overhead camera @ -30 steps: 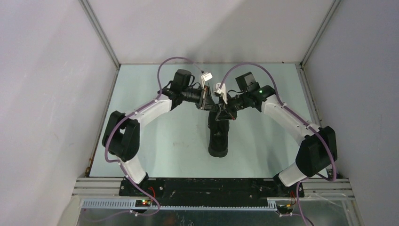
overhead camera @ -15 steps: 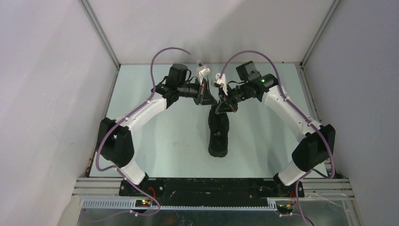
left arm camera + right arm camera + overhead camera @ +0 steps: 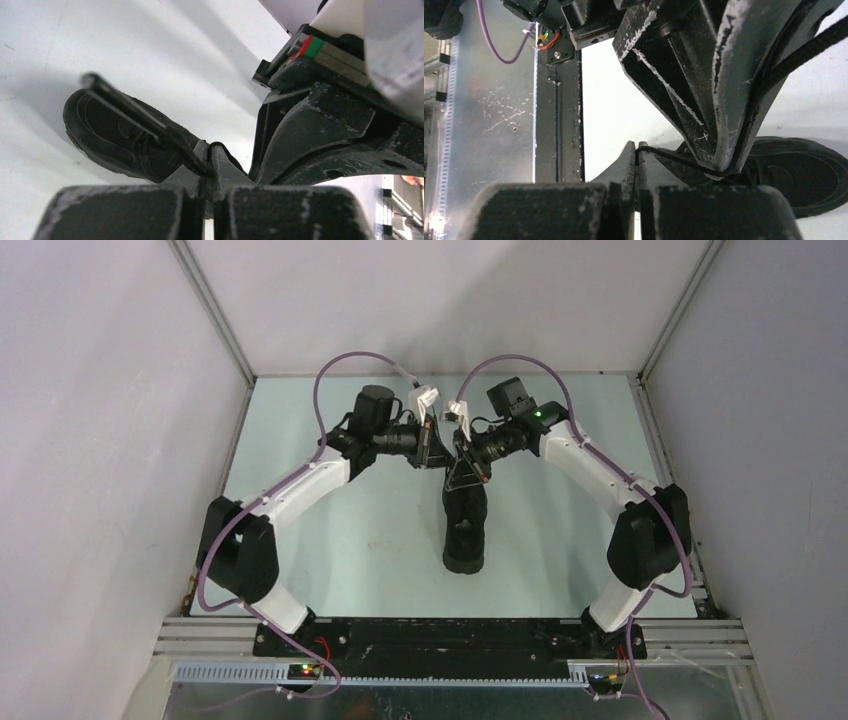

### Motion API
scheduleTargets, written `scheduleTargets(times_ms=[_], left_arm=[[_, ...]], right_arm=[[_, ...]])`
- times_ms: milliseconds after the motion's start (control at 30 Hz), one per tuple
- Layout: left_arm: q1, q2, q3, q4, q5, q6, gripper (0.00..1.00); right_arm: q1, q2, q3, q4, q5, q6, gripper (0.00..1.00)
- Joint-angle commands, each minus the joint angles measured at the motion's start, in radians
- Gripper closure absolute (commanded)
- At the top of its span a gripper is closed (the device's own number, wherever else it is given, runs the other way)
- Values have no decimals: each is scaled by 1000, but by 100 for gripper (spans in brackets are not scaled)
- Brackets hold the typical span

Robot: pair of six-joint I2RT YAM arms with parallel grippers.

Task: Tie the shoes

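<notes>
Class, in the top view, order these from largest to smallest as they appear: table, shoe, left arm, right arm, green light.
1. Table
2. Left arm and right arm, about alike
3. Shoe
4. Green light

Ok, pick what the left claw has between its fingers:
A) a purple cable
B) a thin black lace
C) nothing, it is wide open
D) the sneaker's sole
B: in the left wrist view the left claw is closed on a lace that runs up past the sneaker lying on the table.
</notes>
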Motion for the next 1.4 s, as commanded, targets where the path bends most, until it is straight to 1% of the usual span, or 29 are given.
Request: scheduleTargets(times_ms=[0,133,267,333,433,533,600,633,733,900,1033,1100,1233,1367], left_arm=[[38,3,3,170,-107,-72,100],[49,8,11,199,-94,-98,100],[55,0,17,200,-68,-113,100],[58,-4,14,199,-53,-113,100],[58,-13,-2,196,-46,-102,100],[58,-17,-15,193,-39,-90,100],[58,-19,-24,191,-31,-77,100],[58,-19,-24,189,-29,-63,100],[58,-17,-23,183,-59,-52,100],[57,4,-26,258,-102,-141,100],[57,12,-24,283,-121,-206,100],[57,11,-26,284,-122,-220,100],[60,2,-33,276,-125,-218,100],[65,-6,-41,275,-121,-218,100]], right_arm=[[44,8,-3,-22,-164,77,100],[50,8,-24,-32,-151,48,100],[65,-8,-27,-55,-74,-21,100],[70,-15,-19,-56,-52,-23,100],[61,-11,33,-79,-46,-14,100],[26,-13,97,-135,5,-67,100],[-24,-4,143,-154,-32,-44,100],[-40,0,162,-157,-78,-11,100],[-84,-6,148,-144,-179,45,100],[-52,-27,3,-28,-288,203,100],[5,-21,-31,-13,-279,204,100],[20,-16,-29,-13,-242,183,100],[53,-23,0,-40,-7,77,100],[95,-60,5,-55,127,-42,100]])
